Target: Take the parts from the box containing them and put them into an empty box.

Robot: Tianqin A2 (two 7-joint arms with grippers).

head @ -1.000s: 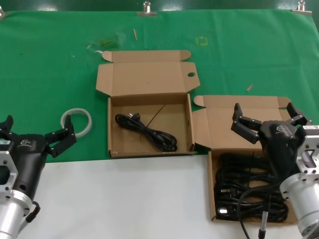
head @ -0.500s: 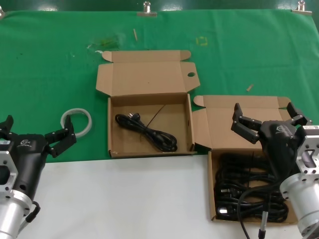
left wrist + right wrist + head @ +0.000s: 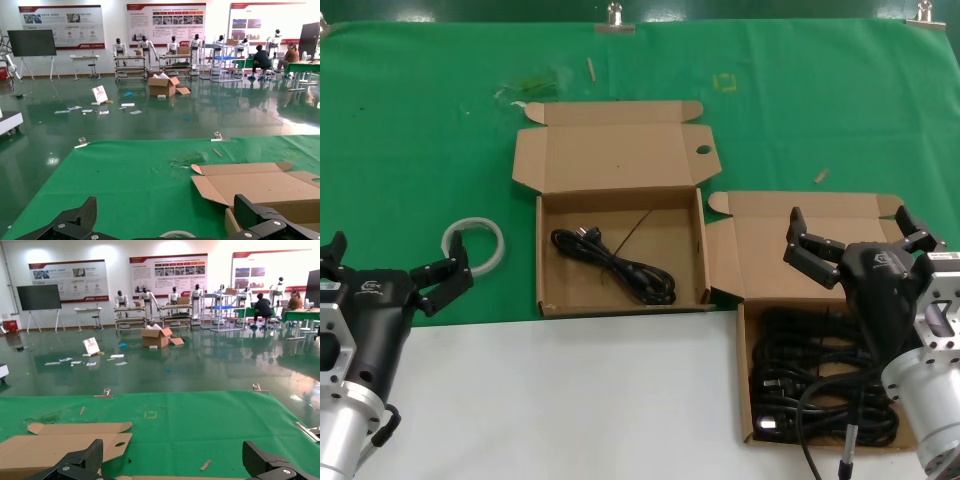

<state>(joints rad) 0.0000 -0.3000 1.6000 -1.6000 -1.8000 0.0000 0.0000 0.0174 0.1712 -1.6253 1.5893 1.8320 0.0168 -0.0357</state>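
Note:
The box containing the parts [image 3: 746, 400] sits at the right, near the front, with one side flap [image 3: 722, 262] splayed outward. Several black power cords [image 3: 820, 385] fill it in loose coils. The other box [image 3: 546, 255] stands in the middle with its lid [image 3: 610, 150] open; one black cord [image 3: 613, 265] lies inside. My right gripper [image 3: 853, 232] is open and empty, above the back of the full box. My left gripper [image 3: 395, 258] is open and empty at the lower left, beside the white ring [image 3: 473, 243]. The left wrist view shows the open left gripper [image 3: 167, 220] and the middle box's lid [image 3: 260, 185].
The middle box lies on a green cloth [image 3: 420, 120], the full box on a white table surface [image 3: 570, 400] that runs along the front. Small scraps [image 3: 820, 176] lie on the cloth. The right wrist view shows the open right gripper [image 3: 172, 460], the middle box's lid [image 3: 55, 446] and a scrap [image 3: 205, 465].

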